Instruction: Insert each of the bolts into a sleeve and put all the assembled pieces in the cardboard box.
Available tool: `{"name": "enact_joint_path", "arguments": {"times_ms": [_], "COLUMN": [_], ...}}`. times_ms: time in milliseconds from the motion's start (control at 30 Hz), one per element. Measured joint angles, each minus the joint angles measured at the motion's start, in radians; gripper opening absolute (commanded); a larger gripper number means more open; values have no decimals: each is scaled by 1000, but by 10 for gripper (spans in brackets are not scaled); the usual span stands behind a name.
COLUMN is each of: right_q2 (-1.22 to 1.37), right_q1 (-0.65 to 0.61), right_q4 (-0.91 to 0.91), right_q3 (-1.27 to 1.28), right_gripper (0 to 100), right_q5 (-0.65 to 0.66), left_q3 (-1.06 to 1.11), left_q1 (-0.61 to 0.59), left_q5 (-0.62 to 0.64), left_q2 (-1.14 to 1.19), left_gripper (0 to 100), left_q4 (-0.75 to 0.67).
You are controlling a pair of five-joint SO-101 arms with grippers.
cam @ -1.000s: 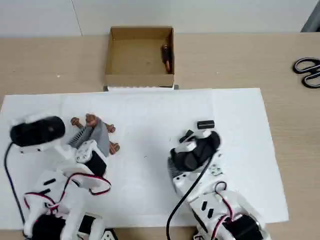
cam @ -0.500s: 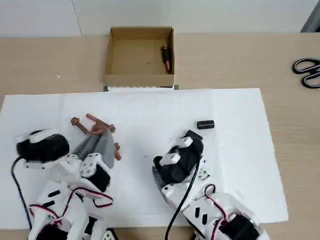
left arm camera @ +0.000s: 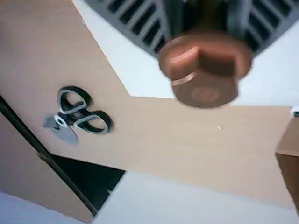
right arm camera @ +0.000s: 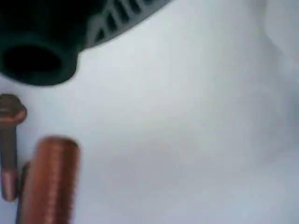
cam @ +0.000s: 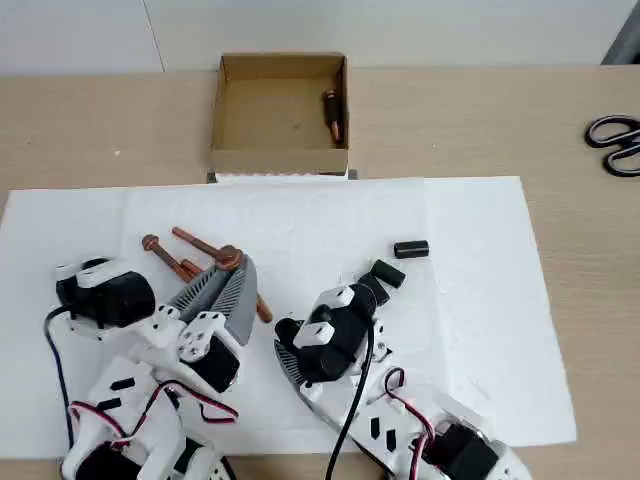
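**Bolt in one end effector, sleeve in the other**

The left end effector has its grey ribbed fingers closed to a narrow gap on a copper bolt. The bolt's hex head sits at the fingertips and its threaded shaft slants back out towards the right arm. (The face of the head carries a faint round mark, too blurred to read.)

The right end effector is clamped on a black sleeve, which pokes out past its tip with the open bore showing in the right wrist view.

Three loose bolts lie on the white paper sheet, just beside the left end effector's tip on the side away from the right arm. These are a nearer bolt partly hidden by the left end effector, a farther bolt, and one with its head at the left. Whether any of them touches the gripped bolt cannot be told.

Three loose sleeves lie beyond the right end effector, to the right of its tip, apart from the gripped sleeve.

The cardboard box stands on the table, well ahead of both end effectors and just past the paper's far edge. One assembled piece lies against the box wall on the right arm's side.

A pair of scissors lies far out beyond the right end effector's outer side.
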Motion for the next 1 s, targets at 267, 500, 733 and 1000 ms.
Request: {"name": "enact_joint_path", "arguments": {"times_ms": [267, 500, 733, 1000], "right_q2": [0, 2, 2, 2], "right_q1": [0, 2, 2, 2], "right_q4": [-3, -3, -3, -3], "right_q3": [0, 0, 0, 0], "right_gripper": [2, 2, 2, 2], "right_q5": [14, 14, 14, 14], "left_q3": [3, 64, 109, 109], "left_q1": [23, 23, 29, 77], "left_q5": [0, 0, 0, -2], "left_q2": [0, 0, 0, 0], "left_gripper": [6, 6, 6, 6], "left_q4": [0, -15, -97, -101]}}
